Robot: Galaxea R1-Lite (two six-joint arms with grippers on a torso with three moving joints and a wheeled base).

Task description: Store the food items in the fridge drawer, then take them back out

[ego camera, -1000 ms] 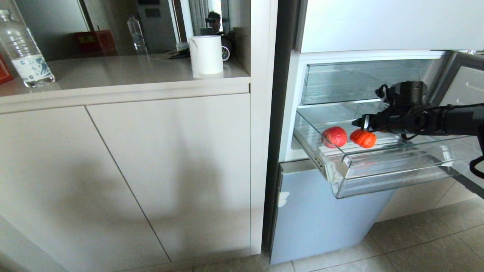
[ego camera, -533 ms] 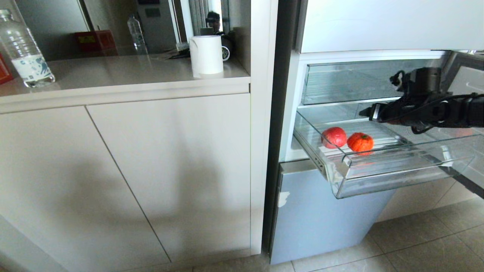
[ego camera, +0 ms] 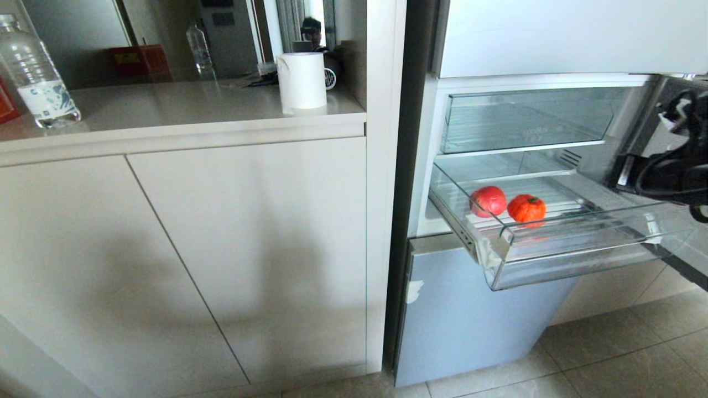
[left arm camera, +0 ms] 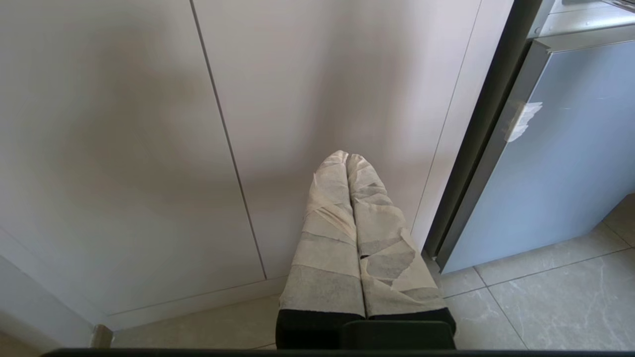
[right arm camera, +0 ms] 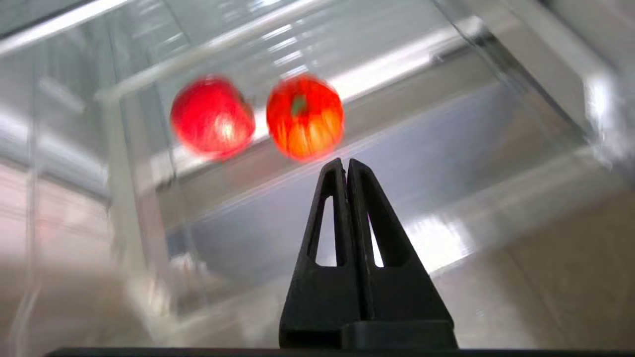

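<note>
Two small rounded food pieces lie side by side in the shallow clear plastic fridge drawer (ego camera: 553,251) with the white strip along its front edge — a red rounded piece (ego camera: 488,200) nearer the fridge's left wall and an orange-red ribbed piece with a green top (ego camera: 526,209) just beside it, the two close but apart. The drawer stands pulled out of the open fridge, below a taller clear plastic drawer (ego camera: 525,119) that sits pushed in. The black right gripper (right arm camera: 346,166) is off to the drawer's right side, clear of both pieces, its two fingers pressed together with nothing between them. The tape-wrapped left gripper (left arm camera: 346,157) hangs low before the pale cabinet doors (left arm camera: 149,124), fingers also closed on nothing. On the beige countertop (ego camera: 166,110) stand a white cylindrical mug (ego camera: 301,80) and a clear plastic water bottle (ego camera: 36,77).
</note>
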